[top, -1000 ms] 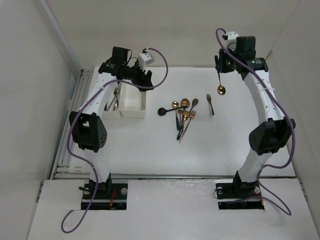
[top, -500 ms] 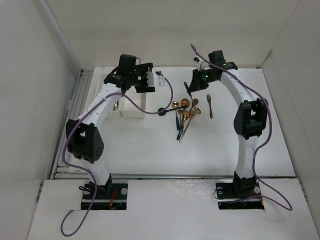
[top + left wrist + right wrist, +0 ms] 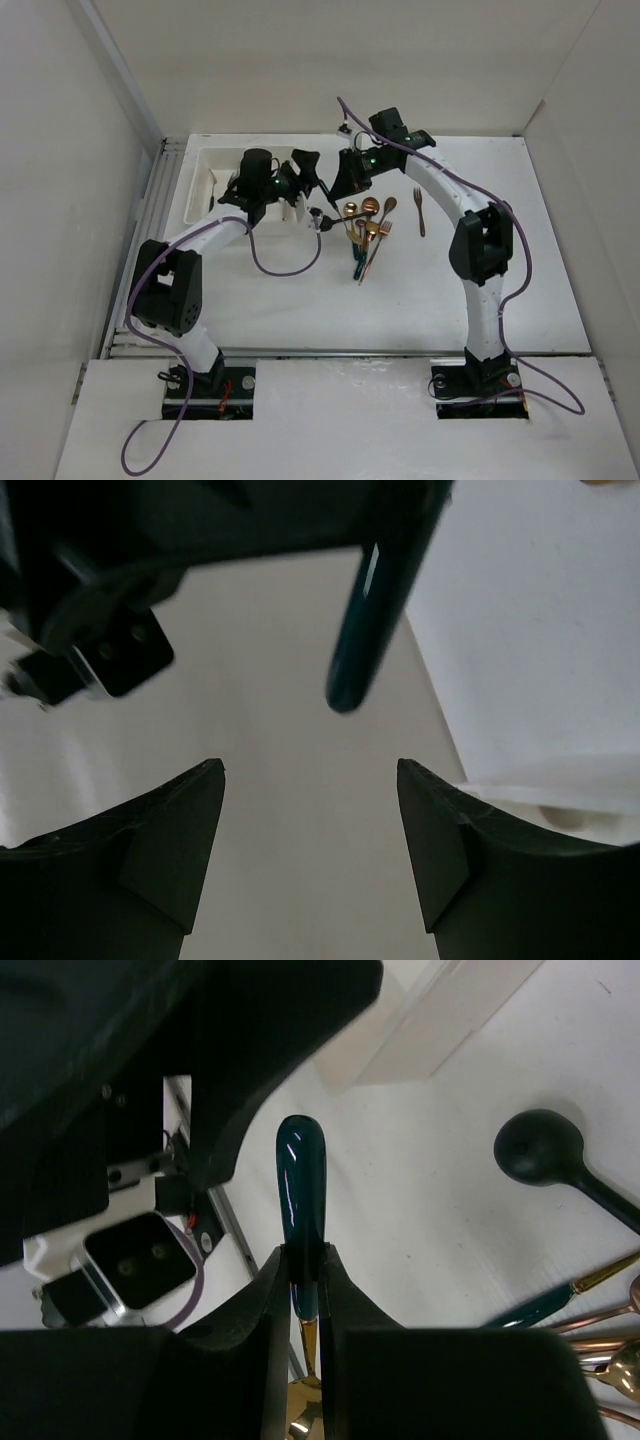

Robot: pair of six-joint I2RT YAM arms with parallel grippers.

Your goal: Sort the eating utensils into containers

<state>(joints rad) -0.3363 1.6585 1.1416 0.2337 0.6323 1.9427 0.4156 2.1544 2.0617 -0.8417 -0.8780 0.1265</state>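
My right gripper (image 3: 347, 180) (image 3: 300, 1256) is shut on a utensil with a dark teal handle (image 3: 300, 1180) and a gold neck; its gold head is in view. It holds the handle out towards my left gripper (image 3: 303, 176) (image 3: 310, 820), which is open and empty, with the teal handle (image 3: 366, 630) just above and between its fingertips. Several copper, teal and black utensils (image 3: 366, 226) lie in a pile mid-table, with a black spoon (image 3: 318, 216) (image 3: 540, 1148) at its left. The white trays (image 3: 212, 165) stand at the back left, partly hidden by my left arm.
A single dark fork (image 3: 420, 209) lies right of the pile. White walls close in the table on both sides and at the back. A metal rail (image 3: 150, 230) runs along the table's left edge.
My right arm has swung left and down with the utensil, from high at the back right to beside the trays. My left gripper has turned from over the trays to face it.
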